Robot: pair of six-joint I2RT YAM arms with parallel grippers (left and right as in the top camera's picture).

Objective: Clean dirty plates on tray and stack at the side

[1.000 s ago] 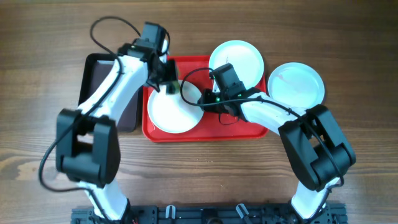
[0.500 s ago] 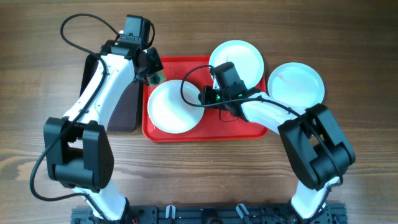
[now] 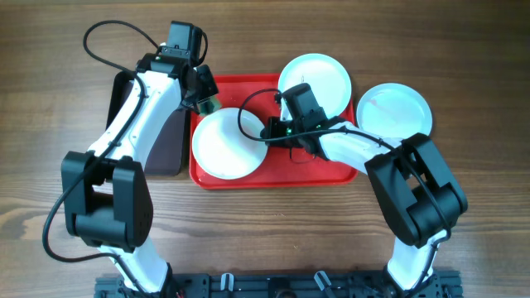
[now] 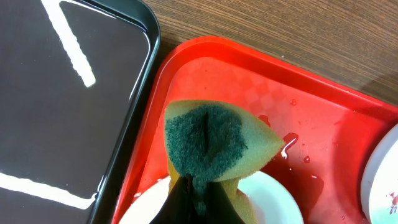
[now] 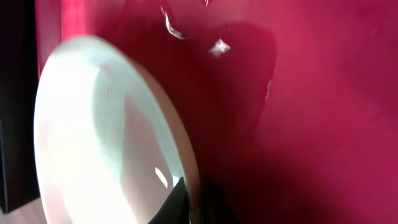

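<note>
The red tray (image 3: pixel 286 175) holds a white plate (image 3: pixel 225 145) on its left side. My right gripper (image 3: pixel 267 130) is shut on that plate's right rim; in the right wrist view the rim (image 5: pixel 186 168) runs between the dark jaws of the right gripper (image 5: pixel 198 202). A second plate (image 3: pixel 321 76) sits over the tray's far right corner, and a third plate (image 3: pixel 396 112) rests on the table to the right. My left gripper (image 3: pixel 205 99) is shut on a yellow and green sponge (image 4: pixel 214 140), held over the tray's far left corner, clear of the plate.
A black-rimmed dark brown tray (image 3: pixel 170 153) lies against the red tray's left side, partly under my left arm. Water drops sit on the red tray's floor (image 4: pixel 323 124). Bare wooden table surrounds both trays.
My left arm has lifted the sponge off the plate toward the tray's far left corner. The right gripper has shut on the plate's rim, and the plate has shifted slightly left.
</note>
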